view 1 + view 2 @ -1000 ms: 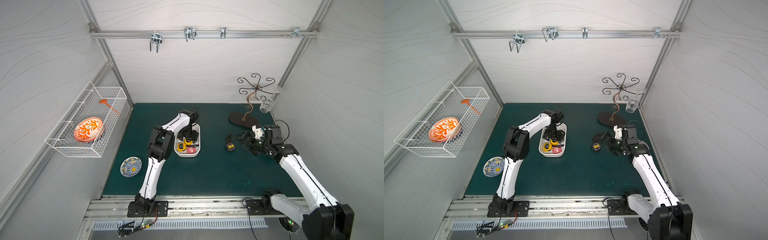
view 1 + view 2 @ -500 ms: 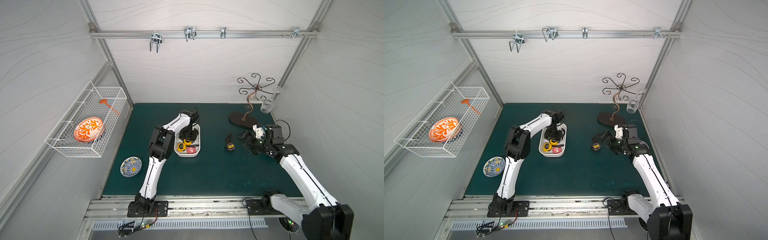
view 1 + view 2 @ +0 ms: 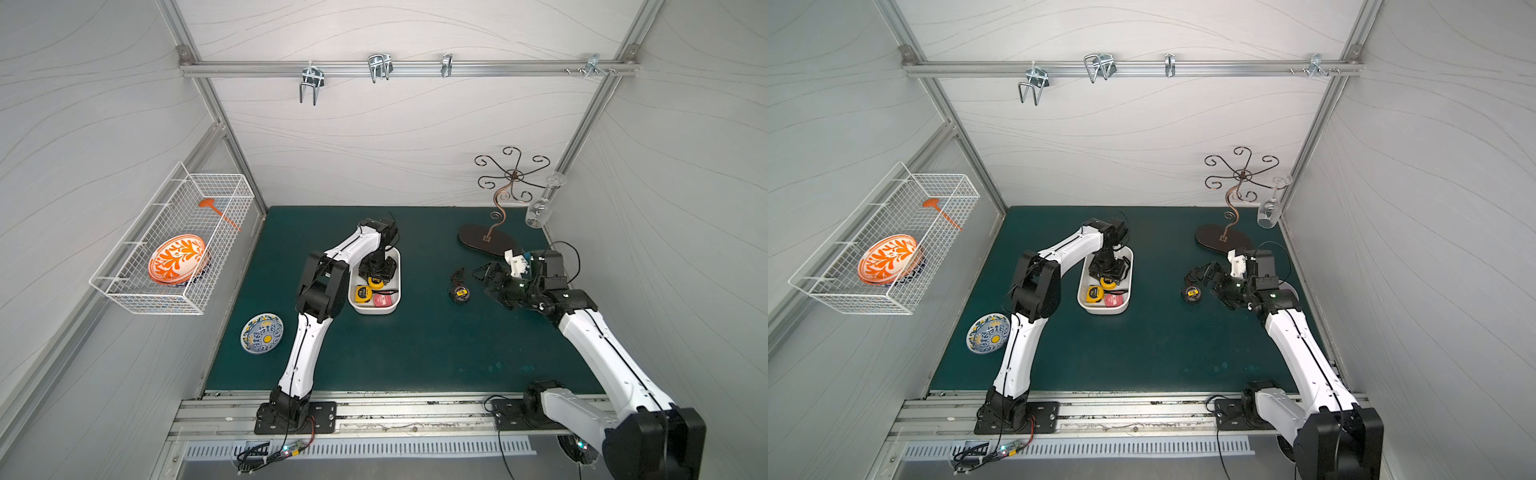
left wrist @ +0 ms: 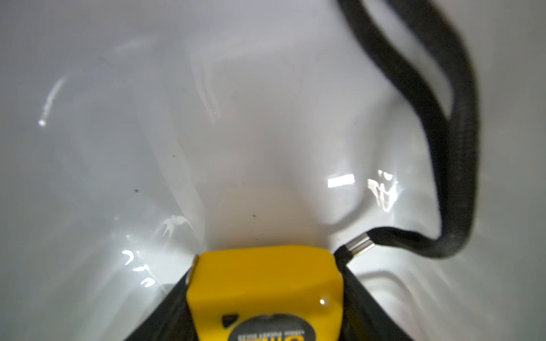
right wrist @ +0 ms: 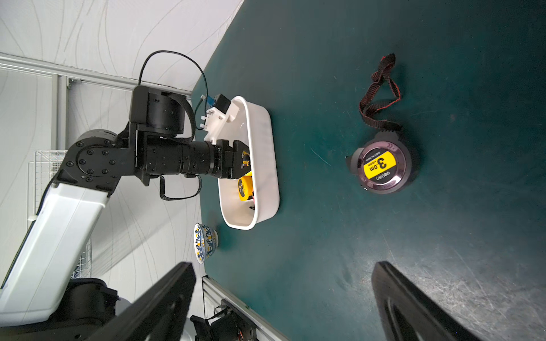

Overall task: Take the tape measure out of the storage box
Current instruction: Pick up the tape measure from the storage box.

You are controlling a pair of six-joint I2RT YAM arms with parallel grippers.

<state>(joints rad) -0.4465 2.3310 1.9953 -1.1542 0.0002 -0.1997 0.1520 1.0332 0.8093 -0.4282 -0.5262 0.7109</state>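
Tape measure [image 4: 265, 290] inside left tool [image 4: 266, 262]

The storage box [image 3: 400, 286] sits on the counter [image 3: 415, 353], apparently with three tape measures [image 3: 363, 293] in it. Another tape measure [image 3: 460, 294] lies to its right, and a bowl [image 3: 262, 333] to its front-left.

The left claw [image 4: 266, 264] has closed on a yellow tape measure [image 4: 263, 286] inside the storage box [image 3: 399, 279].
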